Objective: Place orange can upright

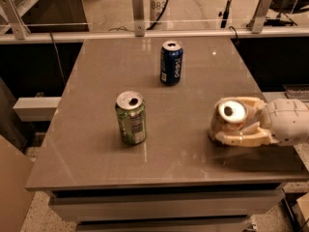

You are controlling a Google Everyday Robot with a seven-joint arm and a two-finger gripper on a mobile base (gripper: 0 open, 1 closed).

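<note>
The orange can (231,111) is at the right side of the grey table (96,149), with its silver top tipped toward the camera. Only the top and a strip of its copper side show between the fingers. My gripper (218,122) reaches in from the right edge and is opening around the orange can, one pale finger (244,101) above it and one below (239,139). The can sits low, at or just above the tabletop; I cannot tell whether it touches.
A green can (131,118) stands upright left of centre, open top up. A dark blue can (171,63) stands upright further back at the middle. A glass rail with metal posts (138,13) runs behind the table. The table's right edge is beneath my wrist.
</note>
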